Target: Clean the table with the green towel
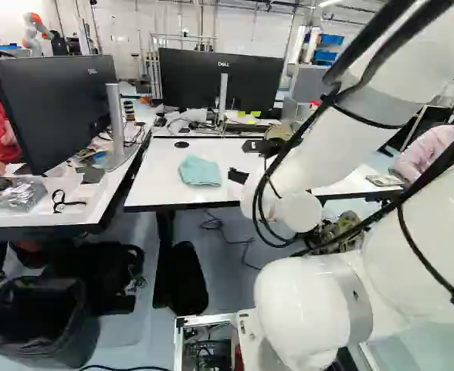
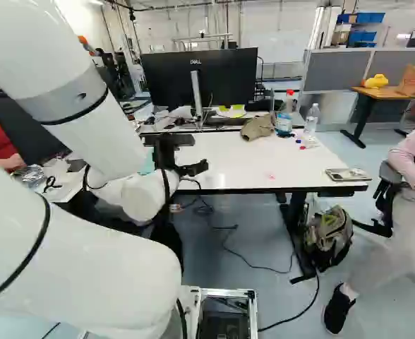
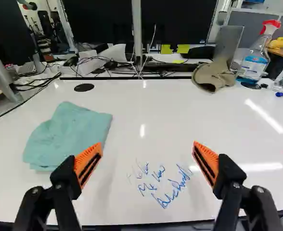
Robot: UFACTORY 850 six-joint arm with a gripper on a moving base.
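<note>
Facing a glossy white table (image 3: 180,115), blue scribbles (image 3: 163,185), folded green towel (image 3: 67,134), monitors (image 1: 250,81) beyond, gripper (image 2: 166,157) spread wide

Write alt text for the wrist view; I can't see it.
The open claw hovers over a white table, a folded green towel lying just beyond one finger and blue handwriting showing between both. Farther back sit a tan cap and a red-topped spray bottle, with dark monitors behind.

Arm (image 2: 87,254) cropped, towel (image 2: 149,164) partly hidden, right base view
</note>
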